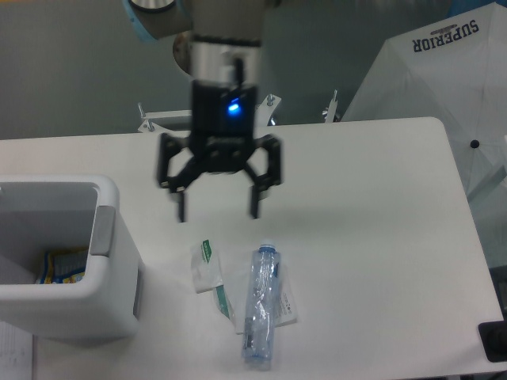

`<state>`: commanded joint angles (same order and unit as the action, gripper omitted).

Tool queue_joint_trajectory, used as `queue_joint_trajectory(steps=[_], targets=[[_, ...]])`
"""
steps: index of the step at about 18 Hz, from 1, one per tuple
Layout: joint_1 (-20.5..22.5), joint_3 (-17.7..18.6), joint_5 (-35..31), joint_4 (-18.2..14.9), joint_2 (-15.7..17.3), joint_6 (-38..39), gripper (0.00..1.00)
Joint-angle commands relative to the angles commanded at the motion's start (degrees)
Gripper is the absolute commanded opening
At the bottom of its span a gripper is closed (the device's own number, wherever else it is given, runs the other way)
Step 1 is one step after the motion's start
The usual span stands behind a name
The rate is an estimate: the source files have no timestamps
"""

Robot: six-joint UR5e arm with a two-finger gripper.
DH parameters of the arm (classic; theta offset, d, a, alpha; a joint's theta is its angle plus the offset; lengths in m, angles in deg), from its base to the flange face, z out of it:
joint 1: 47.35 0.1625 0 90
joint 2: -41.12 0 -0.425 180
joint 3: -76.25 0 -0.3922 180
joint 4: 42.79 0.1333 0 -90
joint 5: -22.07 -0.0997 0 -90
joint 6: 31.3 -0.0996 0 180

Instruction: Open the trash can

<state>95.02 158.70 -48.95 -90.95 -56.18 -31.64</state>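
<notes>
The trash can (111, 313) is a large white boxy bin at the left edge of the table. Its top stands open and I see into it, where a blue and yellow item (59, 265) lies at the bottom. A grey tab (102, 231) sits on its right rim. My gripper (219, 210) hangs above the table to the right of the bin, apart from it. Its two black fingers (255, 204) are spread wide and hold nothing.
A clear plastic bottle (260, 317) lies on its side on the white table (372, 237), below the gripper. A white and green wrapper (207, 269) lies to its left. A white umbrella (444, 71) stands at the back right. A black object (493, 342) sits at the right edge.
</notes>
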Motion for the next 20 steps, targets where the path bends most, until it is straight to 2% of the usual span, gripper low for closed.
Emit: queue_joint_trajectory(steps=[3, 7, 13, 20], targets=[[2.7, 0.4, -2.4, -0.9, -0.1, -8.2, 1.0], [6.5, 0.9, -4.0, -3.8, -0.4, -16.4, 1.0], [8.1, 2.7, -10.3, -4.0, -1.7, -28.6, 1.0], [8.9, 2.6, -11.9, -3.7, -3.0, -30.1, 1.0]])
